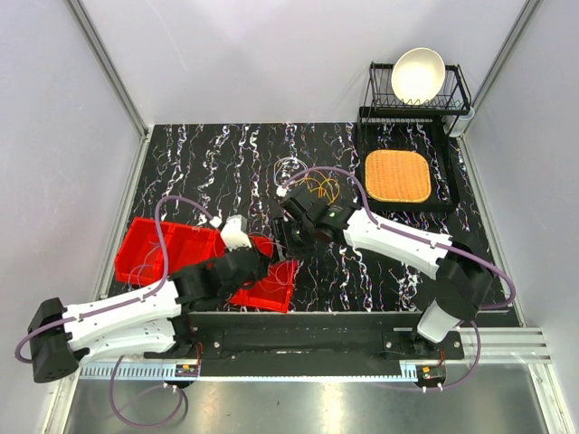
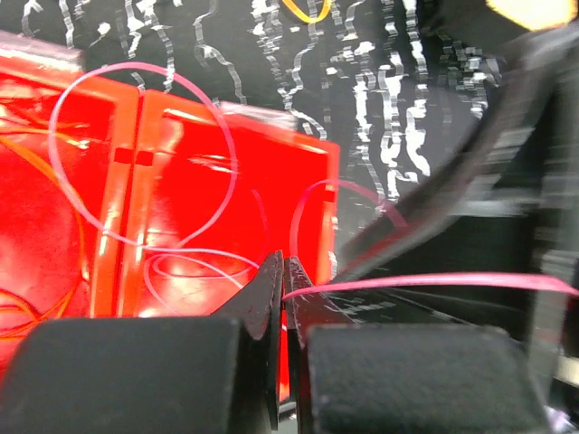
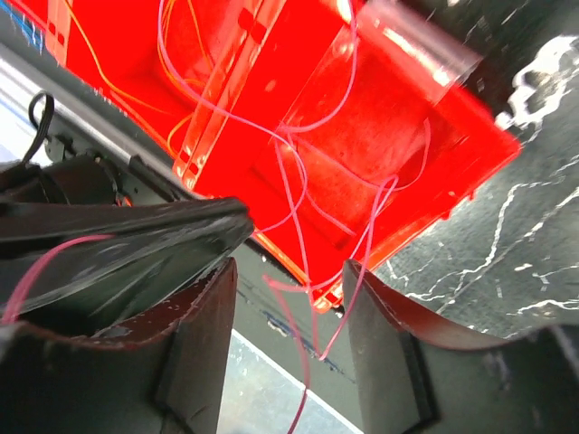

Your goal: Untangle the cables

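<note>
Thin pink cable loops (image 2: 136, 154) lie in and over the red divided bin (image 2: 271, 181), with orange cables (image 2: 36, 181) in its left part. My left gripper (image 2: 285, 289) is shut on one pink cable (image 2: 434, 282), which runs taut to the right. In the top view it (image 1: 269, 262) sits at the bin's right end. My right gripper (image 3: 289, 280) is open above the bin's corner (image 3: 452, 154); pink strands (image 3: 289, 307) hang between its fingers, untouched. It (image 1: 291, 233) is close beside the left gripper. Orange and yellow cables (image 1: 318, 188) lie tangled behind it.
A pale loop (image 1: 289, 167) lies on the black marbled table (image 1: 226, 163). A woven orange mat (image 1: 396, 174) sits on a black tray at back right, behind it a dish rack (image 1: 452, 95) with a white bowl (image 1: 418, 74). Grey walls enclose the table.
</note>
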